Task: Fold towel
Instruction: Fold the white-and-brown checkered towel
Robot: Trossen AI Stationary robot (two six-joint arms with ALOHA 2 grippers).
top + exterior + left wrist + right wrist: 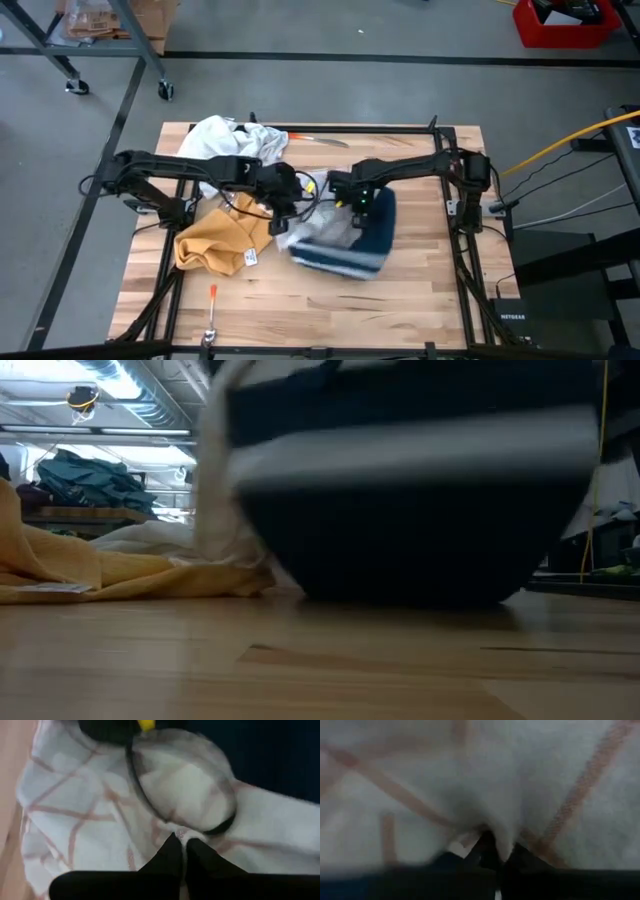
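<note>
Bench edge: bare wood planks of the bench point(400, 290) at the near side, with a small orange-tipped tool point(213, 292) and a metal piece point(210, 336) lying near the left front corner
Dark bin: a navy bin with a pale band point(352, 248), right of centre on the bench; in the low view it fills much of the picture as a dark, straight-sided shape narrowing to its base
Checked towel: a white cloth with thin reddish lines point(85, 815), held up by both hands at the bench centre point(318, 232)
Left hand: the left hand point(182, 851) has its fingers pressed together, pinching a fold of the checked towel; from above it sits at the centre point(288, 200)
Right hand: the right hand point(495, 851) is likewise pinched shut on a fold of the checked towel, just right of the left one point(352, 195)
Yellow cloth: a mustard cloth point(215, 240), crumpled at the left of the bench, with a white label showing
White cloth: a heap point(230, 140) at the far left corner
Far edge: a slim orange-handled tool point(318, 140) lies near the back rail
</note>
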